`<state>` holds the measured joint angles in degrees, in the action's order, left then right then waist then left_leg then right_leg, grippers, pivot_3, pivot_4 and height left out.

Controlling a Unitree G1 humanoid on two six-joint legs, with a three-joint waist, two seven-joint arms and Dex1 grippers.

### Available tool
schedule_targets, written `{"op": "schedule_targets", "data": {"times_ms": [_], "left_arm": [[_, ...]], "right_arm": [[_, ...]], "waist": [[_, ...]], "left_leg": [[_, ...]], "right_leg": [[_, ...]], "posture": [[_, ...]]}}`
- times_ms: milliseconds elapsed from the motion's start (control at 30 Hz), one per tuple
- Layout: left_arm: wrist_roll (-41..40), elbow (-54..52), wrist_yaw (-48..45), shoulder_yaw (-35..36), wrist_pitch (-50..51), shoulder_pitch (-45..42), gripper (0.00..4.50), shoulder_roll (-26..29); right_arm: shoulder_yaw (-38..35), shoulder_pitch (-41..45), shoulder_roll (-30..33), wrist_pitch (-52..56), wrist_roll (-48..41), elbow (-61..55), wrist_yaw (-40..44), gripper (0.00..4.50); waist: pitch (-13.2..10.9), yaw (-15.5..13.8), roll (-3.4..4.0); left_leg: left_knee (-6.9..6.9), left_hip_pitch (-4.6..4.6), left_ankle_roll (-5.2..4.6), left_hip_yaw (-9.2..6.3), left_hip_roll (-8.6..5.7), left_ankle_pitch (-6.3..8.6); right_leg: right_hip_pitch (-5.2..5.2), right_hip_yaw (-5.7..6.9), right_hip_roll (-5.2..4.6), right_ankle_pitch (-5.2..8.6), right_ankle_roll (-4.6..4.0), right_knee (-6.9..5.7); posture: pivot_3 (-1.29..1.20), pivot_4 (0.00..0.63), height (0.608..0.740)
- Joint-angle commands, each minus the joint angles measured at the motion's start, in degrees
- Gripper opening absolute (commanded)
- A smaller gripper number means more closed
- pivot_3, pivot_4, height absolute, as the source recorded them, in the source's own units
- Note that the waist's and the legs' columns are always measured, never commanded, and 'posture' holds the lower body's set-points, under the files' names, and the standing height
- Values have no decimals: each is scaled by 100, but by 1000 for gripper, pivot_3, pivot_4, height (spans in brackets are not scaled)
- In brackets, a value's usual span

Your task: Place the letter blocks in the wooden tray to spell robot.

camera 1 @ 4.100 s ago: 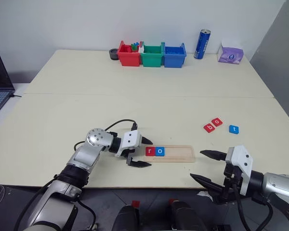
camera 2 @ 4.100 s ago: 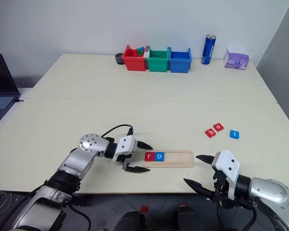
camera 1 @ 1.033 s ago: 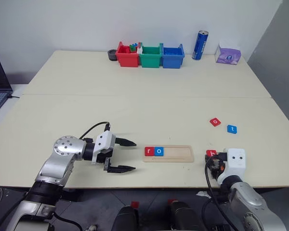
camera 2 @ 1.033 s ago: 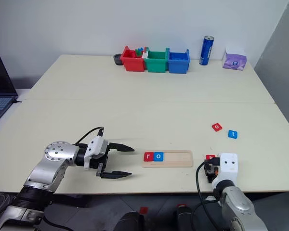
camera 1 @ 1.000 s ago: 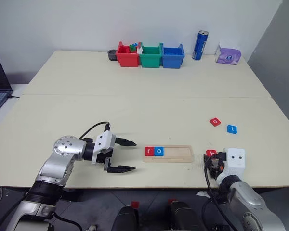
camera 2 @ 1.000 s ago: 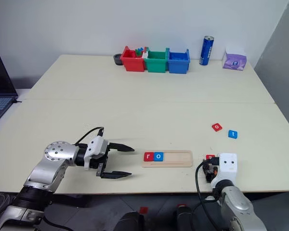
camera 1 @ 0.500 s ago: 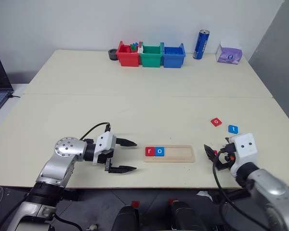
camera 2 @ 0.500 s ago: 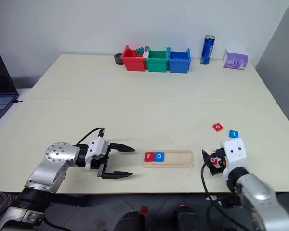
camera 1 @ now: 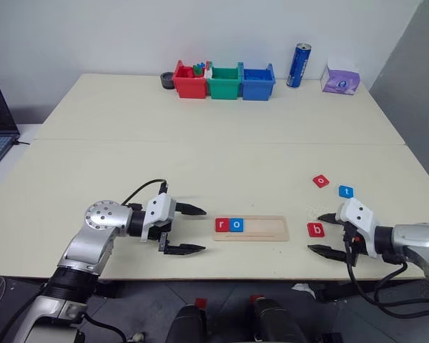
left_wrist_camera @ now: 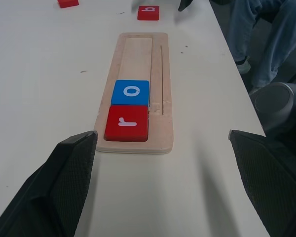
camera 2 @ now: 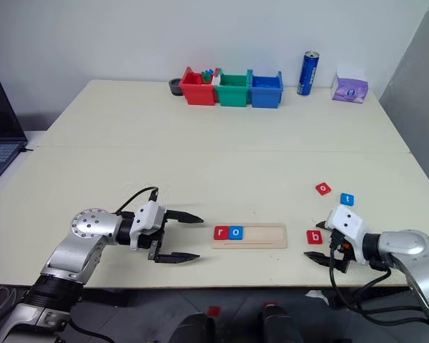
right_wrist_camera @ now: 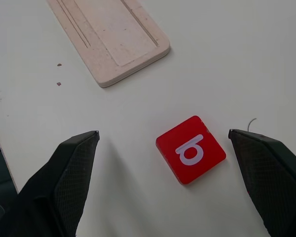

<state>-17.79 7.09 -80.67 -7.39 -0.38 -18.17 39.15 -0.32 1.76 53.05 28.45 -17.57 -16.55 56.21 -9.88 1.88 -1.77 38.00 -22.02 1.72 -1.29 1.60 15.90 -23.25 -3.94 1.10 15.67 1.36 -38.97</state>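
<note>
R gripper (camera 1: pixel 327 234) has just let go of red b tile (camera 1: pixel 315 229); jaws wide, straddling it, just right of tray (camera 1: pixel 251 228). Tray holds r, o. L gripper (camera 1: pixel 190 229) open, idle. b needs re-grasp.

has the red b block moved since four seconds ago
Yes. The red b block left its spot beside the red o block and now lies nearer the table's front edge, just off the wooden tray's right end, between the open right gripper's fingers.
</note>
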Motion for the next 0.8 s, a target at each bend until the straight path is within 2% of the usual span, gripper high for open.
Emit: {"op": "schedule_targets", "data": {"times_ms": [33, 267, 367, 600, 800], "left_arm": [[-51, -207, -16, 50, -1, -11, 4500, 62], [-36, -215, -7, 62, 8, -16, 4500, 99], [-30, -220, 8, 56, 3, -11, 4500, 99], [-15, -178, 52, 74, -12, 19, 4500, 97], [19, -60, 65, 139, -46, 55, 4500, 186]], "right_arm": [[110, 271, 48, -284, 136, 258, 204, 4473], [419, 634, 28, -426, 309, 779, 497, 4473], [486, 705, 11, -441, 363, 949, 575, 3915], [358, 714, -41, -452, 250, 978, 601, 1465], [58, 596, 29, -153, -115, 85, 579, 1467]], "waist": [[0, -3, 0], [-1, -8, 1], [-1, -8, 1], [-1, -8, 2], [-5, -4, 7]], "left_leg": [[0, 0, 0, 0, 0, 0], [0, -1, 0, -2, 3, 0], [0, 0, 0, -2, 3, 0], [0, 0, 0, -2, 3, 0], [-1, 0, 0, -5, 5, 0]], "right_leg": [[0, 1, -3, 0, 0, 0], [0, 3, -5, 0, 0, 0], [0, 1, -6, 0, -1, -2], [0, 3, -6, 0, -1, -2], [0, 3, -6, 0, -1, -3]], "posture": [[0, 150, 740], [0, 150, 740], [0, 150, 740], [0, 150, 740], [0, 150, 740]]}}
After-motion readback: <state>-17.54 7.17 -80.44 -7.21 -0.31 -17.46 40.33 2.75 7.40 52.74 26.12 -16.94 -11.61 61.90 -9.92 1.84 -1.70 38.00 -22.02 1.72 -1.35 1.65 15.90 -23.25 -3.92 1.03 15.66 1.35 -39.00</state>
